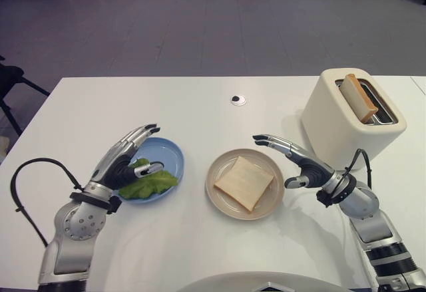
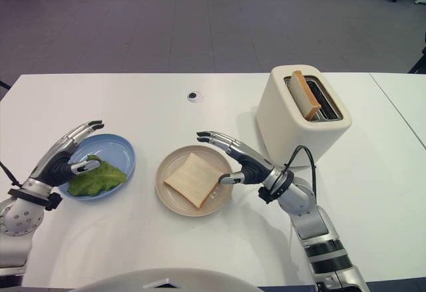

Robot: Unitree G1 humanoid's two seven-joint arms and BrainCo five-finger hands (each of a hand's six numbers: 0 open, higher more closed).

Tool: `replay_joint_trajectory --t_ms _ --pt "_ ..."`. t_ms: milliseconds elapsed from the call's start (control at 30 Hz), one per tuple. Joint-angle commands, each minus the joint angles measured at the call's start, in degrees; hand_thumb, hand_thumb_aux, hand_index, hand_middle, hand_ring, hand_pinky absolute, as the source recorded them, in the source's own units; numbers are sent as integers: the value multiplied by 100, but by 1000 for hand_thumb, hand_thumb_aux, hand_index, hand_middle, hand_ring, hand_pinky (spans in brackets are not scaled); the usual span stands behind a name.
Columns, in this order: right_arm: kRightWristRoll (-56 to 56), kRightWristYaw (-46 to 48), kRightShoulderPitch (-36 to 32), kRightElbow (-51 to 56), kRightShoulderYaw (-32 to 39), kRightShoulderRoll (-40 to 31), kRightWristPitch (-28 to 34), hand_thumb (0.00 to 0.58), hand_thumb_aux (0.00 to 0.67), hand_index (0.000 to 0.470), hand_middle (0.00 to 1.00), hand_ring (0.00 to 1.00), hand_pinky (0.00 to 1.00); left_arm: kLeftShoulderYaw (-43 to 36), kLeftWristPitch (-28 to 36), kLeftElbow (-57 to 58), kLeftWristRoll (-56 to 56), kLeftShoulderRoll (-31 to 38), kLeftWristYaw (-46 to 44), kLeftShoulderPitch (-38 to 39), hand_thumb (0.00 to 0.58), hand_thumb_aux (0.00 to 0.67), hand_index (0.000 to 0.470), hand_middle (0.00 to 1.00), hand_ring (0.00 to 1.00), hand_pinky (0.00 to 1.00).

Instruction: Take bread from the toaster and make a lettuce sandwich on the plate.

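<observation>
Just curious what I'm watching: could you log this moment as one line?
bread slice on plate | second slice in toaster | lettuce in blue dish | left hand open by lettuce | right hand open beside plate

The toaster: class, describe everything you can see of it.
The toaster is a cream box with rounded corners, smooth like plastic, with two dark slots on top. It stands upright on the white table at the robot's front right, just beyond the right hand, which does not touch it. A slice of bread sticks up from its left slot; the other looks empty.
</observation>
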Motion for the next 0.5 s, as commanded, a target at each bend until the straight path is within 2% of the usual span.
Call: replay_joint_trajectory --t_ms 33,333,367,400,467,500 --pt "62 66 54 -67 -37 31 84 0 0 0 0 0 0 -260 114 678 1712 554 754 165 0 0 0 0 0 0" --pt "125 125 77 -68 -30 68 91 0 0 0 0 0 0 -1022 435 1414 2937 903 1413 -54 5 3 2 0 0 0" --pt "136 134 73 -68 -34 72 95 0 0 0 0 0 0 -1086 475 1425 2983 936 1414 -66 100 60 42 0 0 0" --pt "147 141 71 -70 -37 76 98 0 0 0 0 0 0 -1166 528 1420 3074 981 1395 -68 223 145 101 0 0 0" --pt "179 164 60 -80 -47 79 109 0 0 0 0 0 0 -1283 582 1420 3137 1035 1374 -61 460 365 256 0 0 0" --pt "195 173 54 -79 -53 79 111 0 0 0 0 0 0 -1326 600 1410 3138 1048 1366 -60 480 391 275 0 0 0"
